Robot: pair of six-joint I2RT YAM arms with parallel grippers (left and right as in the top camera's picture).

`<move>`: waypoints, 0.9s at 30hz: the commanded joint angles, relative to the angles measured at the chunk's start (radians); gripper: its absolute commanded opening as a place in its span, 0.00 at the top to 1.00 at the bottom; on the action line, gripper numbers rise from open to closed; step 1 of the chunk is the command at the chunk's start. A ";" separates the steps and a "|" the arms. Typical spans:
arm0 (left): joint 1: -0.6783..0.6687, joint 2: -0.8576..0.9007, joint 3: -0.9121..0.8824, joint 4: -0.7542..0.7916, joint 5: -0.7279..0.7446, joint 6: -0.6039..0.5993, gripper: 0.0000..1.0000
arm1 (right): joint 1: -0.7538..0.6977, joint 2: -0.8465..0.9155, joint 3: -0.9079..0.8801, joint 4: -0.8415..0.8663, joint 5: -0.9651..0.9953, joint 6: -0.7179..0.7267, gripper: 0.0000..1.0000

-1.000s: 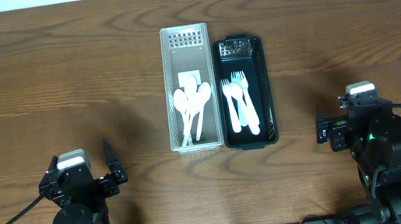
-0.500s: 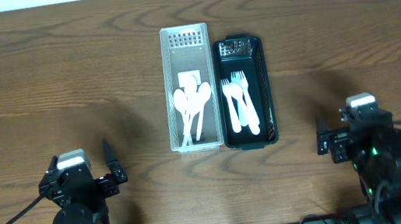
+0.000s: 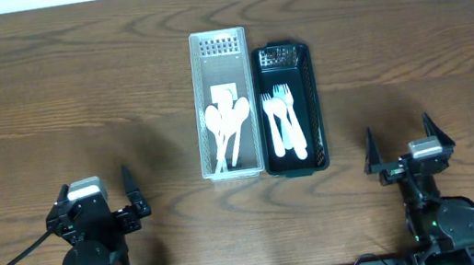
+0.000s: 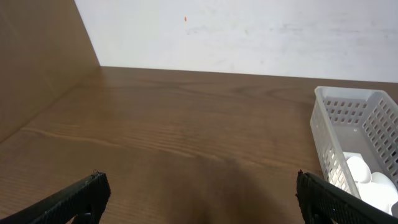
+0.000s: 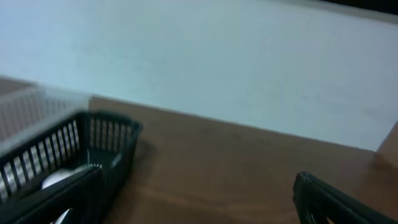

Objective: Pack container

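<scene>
On the table point(image 3: 43, 76), centre: 2 baskets touching side by side. The clear basket point(image 3: 219, 61) holds white spoons point(image 3: 227, 125); the black basket point(image 3: 283, 61) holds white forks point(image 3: 283, 118). Near edge: left gripper point(image 3: 95, 183) and right gripper point(image 3: 398, 133), both spread wide, holding nothing, well apart from the baskets.

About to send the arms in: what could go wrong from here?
The white basket and black basket sit side by side, seemingly touching, so moving one may drag the other. The spoons and forks lie loose; a tilted lift could spill them. The right wrist view is blurred, so aiming the open right gripper by it is risky.
</scene>
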 commanded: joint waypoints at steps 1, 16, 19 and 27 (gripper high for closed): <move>-0.003 -0.006 0.002 0.001 -0.012 0.017 0.02 | -0.012 -0.010 -0.003 -0.105 0.006 -0.031 0.01; -0.003 -0.006 0.002 0.001 -0.012 0.017 0.02 | -0.012 0.000 -0.002 -0.135 -0.008 0.023 0.01; -0.003 -0.006 0.002 0.001 -0.012 0.017 0.02 | -0.012 0.000 -0.002 -0.135 -0.008 0.023 0.01; -0.003 -0.006 0.002 0.001 -0.012 0.017 0.02 | -0.012 0.000 -0.002 -0.135 -0.008 0.023 0.01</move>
